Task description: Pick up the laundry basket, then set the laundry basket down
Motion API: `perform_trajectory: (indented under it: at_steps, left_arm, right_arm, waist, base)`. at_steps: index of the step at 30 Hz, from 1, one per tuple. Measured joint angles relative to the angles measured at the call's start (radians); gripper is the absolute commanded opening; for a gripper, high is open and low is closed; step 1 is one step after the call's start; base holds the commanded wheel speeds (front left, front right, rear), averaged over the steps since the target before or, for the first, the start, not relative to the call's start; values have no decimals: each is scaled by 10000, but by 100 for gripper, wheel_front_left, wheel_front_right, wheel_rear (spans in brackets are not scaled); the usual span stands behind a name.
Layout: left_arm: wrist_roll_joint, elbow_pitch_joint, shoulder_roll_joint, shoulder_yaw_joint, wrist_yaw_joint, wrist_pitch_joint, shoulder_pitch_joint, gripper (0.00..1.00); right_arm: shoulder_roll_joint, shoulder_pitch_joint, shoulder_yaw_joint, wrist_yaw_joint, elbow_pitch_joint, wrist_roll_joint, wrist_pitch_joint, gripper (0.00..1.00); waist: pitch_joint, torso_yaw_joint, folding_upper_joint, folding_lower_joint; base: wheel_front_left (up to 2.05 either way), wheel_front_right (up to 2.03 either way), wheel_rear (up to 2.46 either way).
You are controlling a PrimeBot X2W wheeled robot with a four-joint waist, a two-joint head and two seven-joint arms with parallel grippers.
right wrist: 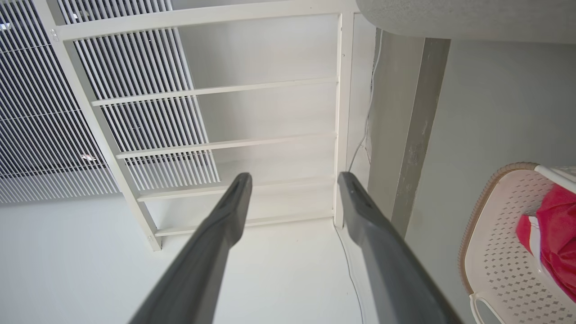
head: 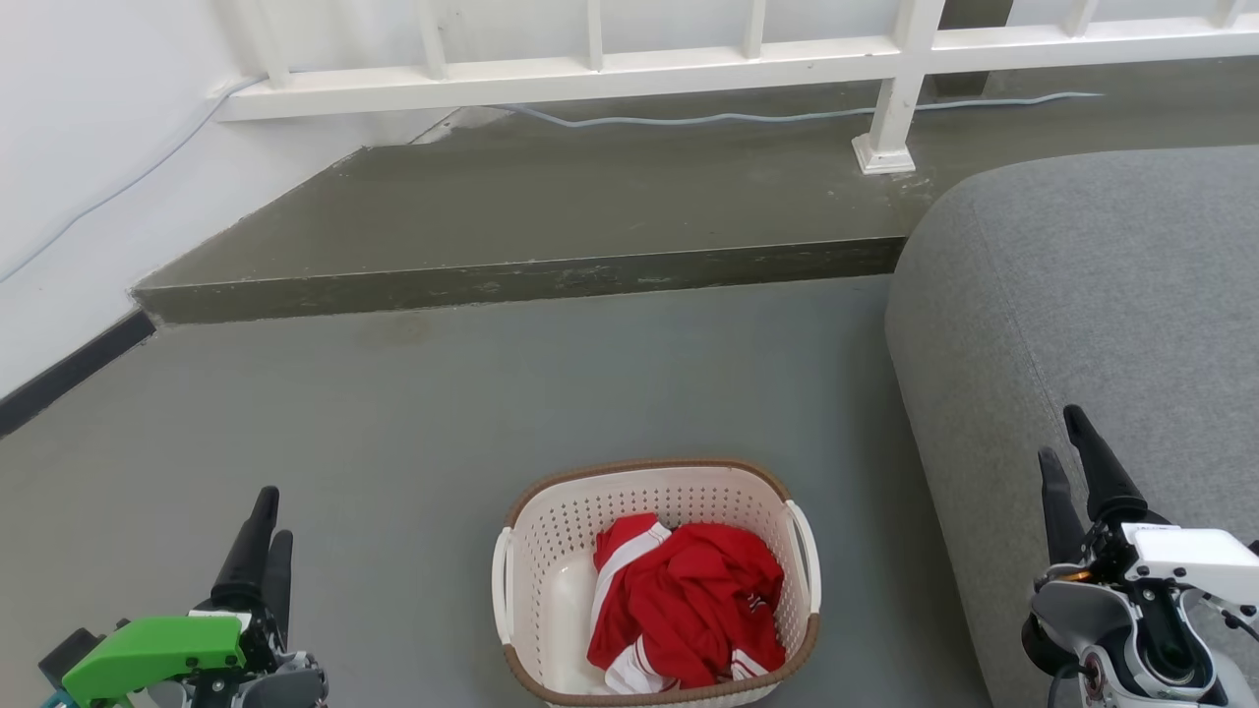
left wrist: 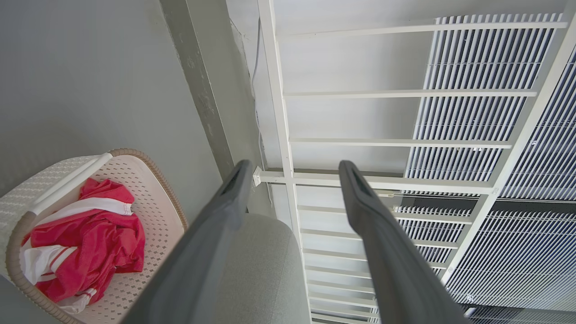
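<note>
The laundry basket [head: 551, 590] is cream-white perforated plastic with a brown woven-look rim and white side handles. It stands on the grey floor at the bottom middle of the head view, holding red and white clothing [head: 689, 605]. My left gripper [head: 268, 516] is open, low at the left, well apart from the basket. My right gripper [head: 1067, 442] is open at the lower right, over the sofa's edge. The left wrist view has the basket [left wrist: 148, 216] at lower left, off to the side of the open left gripper [left wrist: 292, 168]. In the right wrist view the basket [right wrist: 495, 243] is at lower right, away from the right gripper [right wrist: 294, 177].
A grey sofa [head: 1102, 324] fills the right side, close beside the basket. A raised concrete step [head: 531, 280] crosses the floor ahead, with a white railing [head: 610, 69] and a cable [head: 767, 116] behind. A white wall [head: 89, 167] stands to the left.
</note>
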Motion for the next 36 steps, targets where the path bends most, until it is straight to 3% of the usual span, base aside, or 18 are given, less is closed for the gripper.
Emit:
perform_trajectory:
  at_steps: [18, 36]
  left_arm:
    - [928, -439, 90, -491, 0, -631, -4, 100]
    - [3219, -675, 477, -1246, -2, -1321, -11, 100]
  right_arm:
    - [-157, -10, 545, 2, -598, -748, -543, 100]
    - [-890, -94, 1835, 4, -970, -2759, -1298, 100]
  waist:
    - [33, -6, 0, 0]
    - [112, -14, 0, 0]
  base:
    - [0, 0, 0]
    - [0, 0, 0]
